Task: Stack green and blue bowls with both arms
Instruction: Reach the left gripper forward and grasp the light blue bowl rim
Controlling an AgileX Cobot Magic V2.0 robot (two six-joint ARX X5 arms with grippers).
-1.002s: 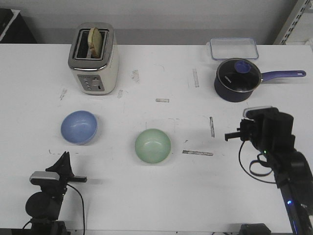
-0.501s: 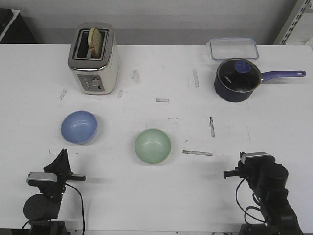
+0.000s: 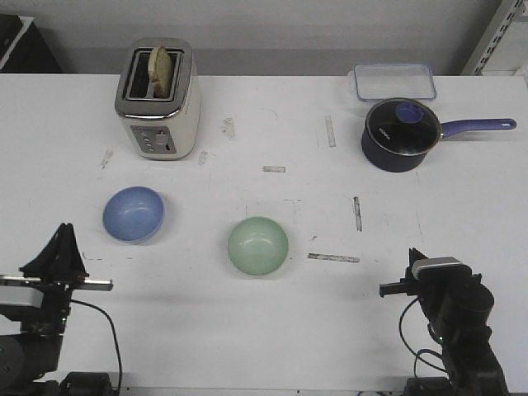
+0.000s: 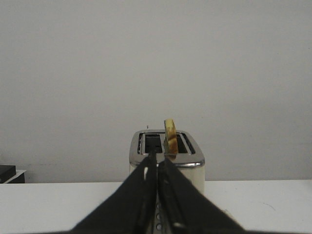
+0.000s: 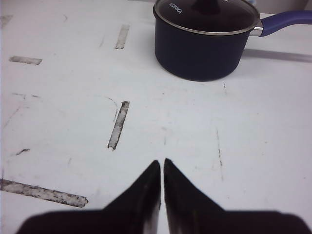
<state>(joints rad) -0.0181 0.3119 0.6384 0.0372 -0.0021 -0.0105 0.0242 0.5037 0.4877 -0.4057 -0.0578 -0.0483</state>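
Lying apart on the white table [image 3: 272, 330], the pale mint green bowl [image 3: 258, 245] and periwinkle blue bowl [image 3: 133, 214] are smooth, round, upright. Blue sits just beyond the left gripper [image 4: 157, 168], green between both; the right gripper [image 5: 162, 170] is closed, empty, as is the left.

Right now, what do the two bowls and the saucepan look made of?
Blue bowl and green bowl: probably plastic or glazed ceramic, judging by their smooth, even pastel surfaces. Saucepan: seemingly dark-coated metal with a see-through glass lid and shiny rim.
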